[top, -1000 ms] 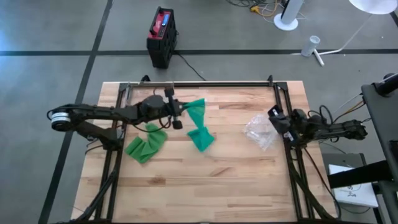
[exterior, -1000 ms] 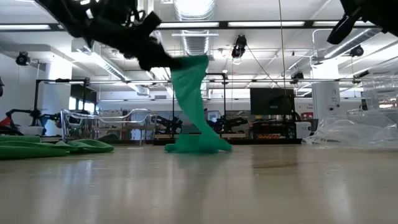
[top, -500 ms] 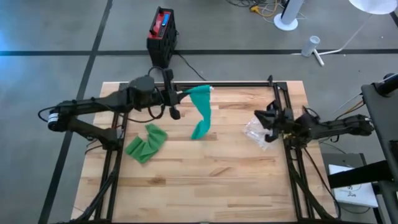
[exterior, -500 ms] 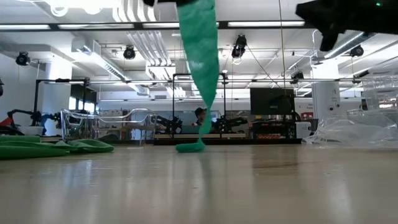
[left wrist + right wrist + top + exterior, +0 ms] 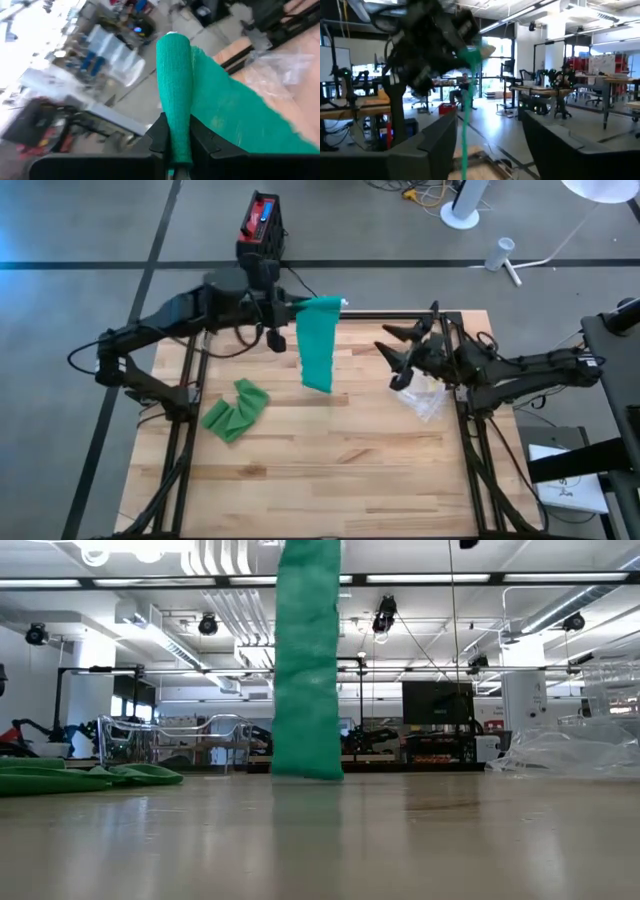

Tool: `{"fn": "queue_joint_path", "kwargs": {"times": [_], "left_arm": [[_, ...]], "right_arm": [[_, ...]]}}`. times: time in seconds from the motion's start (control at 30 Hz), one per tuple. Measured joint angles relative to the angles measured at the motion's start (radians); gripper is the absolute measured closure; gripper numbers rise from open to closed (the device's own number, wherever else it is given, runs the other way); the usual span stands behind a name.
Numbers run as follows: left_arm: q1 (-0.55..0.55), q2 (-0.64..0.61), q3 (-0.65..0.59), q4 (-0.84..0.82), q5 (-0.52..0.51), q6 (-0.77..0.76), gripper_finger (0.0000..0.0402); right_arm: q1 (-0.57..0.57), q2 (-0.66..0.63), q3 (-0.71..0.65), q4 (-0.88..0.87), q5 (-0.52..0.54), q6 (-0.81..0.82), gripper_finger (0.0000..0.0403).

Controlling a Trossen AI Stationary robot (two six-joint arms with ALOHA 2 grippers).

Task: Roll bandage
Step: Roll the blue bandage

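While the big wooden table [image 5: 330,470] lies under both arms, the left gripper [image 5: 283,312] is up high over the table's far edge, and its two dark fingers [image 5: 159,135] are squeezed tight on the top end of a long green stretchy bandage [image 5: 318,344]. The bandage hangs straight down from that gripper like a flat ribbon, and in the low view its bottom end [image 5: 306,768] sits right at the tabletop; you cannot tell if it touches. The right gripper [image 5: 400,352] is off to the side of the hanging bandage, apart from it, pointing at it with its fingers spread wide and nothing between them. A crinkly clear plastic bag [image 5: 424,400] lies on the table just below the right gripper. A second crumpled green bandage [image 5: 234,409] lies on the table below the left gripper, well apart from the hanging one.
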Motion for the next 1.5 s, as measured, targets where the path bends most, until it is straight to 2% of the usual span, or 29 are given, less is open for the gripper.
{"fn": "queue_joint_path", "kwargs": {"times": [0.07,0.17,0.3,0.47,0.67,0.83,1.17,1.5], "left_arm": [[0.021,0.018,-0.071,0.026,0.082,0.007,0.0372],[0.030,0.042,-0.207,0.195,0.097,0.084,0.0380],[0.033,0.033,-0.338,0.429,0.069,0.205,0.0381],[0.032,0.022,-0.400,0.579,0.064,0.276,0.0359],[0.029,0.021,-0.402,0.597,0.062,0.276,0.0362],[0.020,0.006,-0.402,0.597,0.063,0.303,0.0366],[0.007,0.003,-0.404,0.599,0.062,0.394,0.0314],[0.007,0.003,-0.404,0.609,0.062,0.395,0.0302]], "right_arm": [[-0.032,0.025,0.047,-0.039,-0.072,0.024,0.0163],[-0.095,0.059,0.106,-0.154,-0.160,0.079,0.0154],[-0.162,0.051,0.177,-0.359,-0.172,0.072,0.0146],[-0.189,0.041,0.208,-0.357,-0.194,0.022,0.0137],[-0.212,0.106,0.196,-0.245,-0.210,0.030,0.0133],[-0.251,0.155,0.195,-0.207,-0.290,0.154,0.0142],[-0.306,0.211,0.195,-0.193,-0.440,0.335,0.0167],[-0.310,0.210,0.195,-0.199,-0.446,0.422,0.0203]]}}
